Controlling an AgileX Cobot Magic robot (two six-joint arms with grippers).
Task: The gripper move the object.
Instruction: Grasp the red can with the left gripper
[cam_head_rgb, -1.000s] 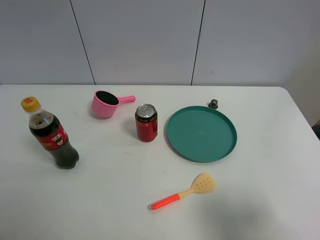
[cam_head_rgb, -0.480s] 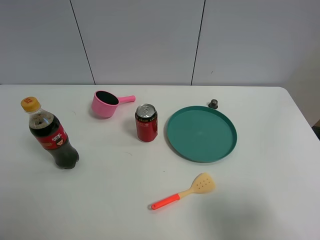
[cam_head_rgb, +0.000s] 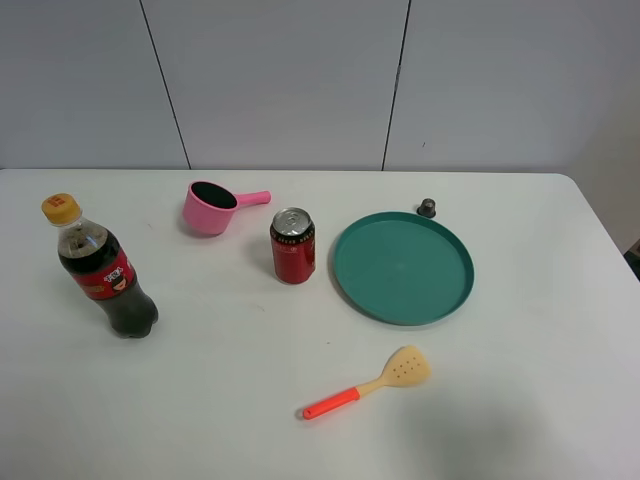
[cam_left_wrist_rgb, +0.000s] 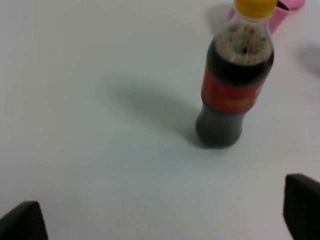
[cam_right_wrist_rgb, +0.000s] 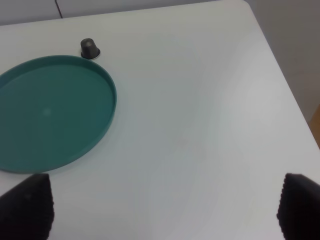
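Note:
The small red can (cam_head_rgb: 293, 245) with a silver pull-tab top stands upright on the white table (cam_head_rgb: 220, 370), between the pink scoop and the teal plate. Neither arm shows in the high view. In the left wrist view my left gripper (cam_left_wrist_rgb: 160, 220) is open and empty, its black fingertips (cam_left_wrist_rgb: 302, 205) at the frame's edges, with the cola bottle (cam_left_wrist_rgb: 235, 80) ahead of it. In the right wrist view my right gripper (cam_right_wrist_rgb: 160, 210) is open and empty, its fingertips (cam_right_wrist_rgb: 30, 205) wide apart over bare table beside the teal plate (cam_right_wrist_rgb: 50, 112). The can is out of both wrist views.
A cola bottle (cam_head_rgb: 100, 268) with a yellow cap stands at the left. A pink scoop (cam_head_rgb: 215, 206) lies behind the can. A teal plate (cam_head_rgb: 402, 266) lies right of the can, a small dark knob (cam_head_rgb: 427, 208) behind it. An orange-handled spatula (cam_head_rgb: 366, 384) lies near the front.

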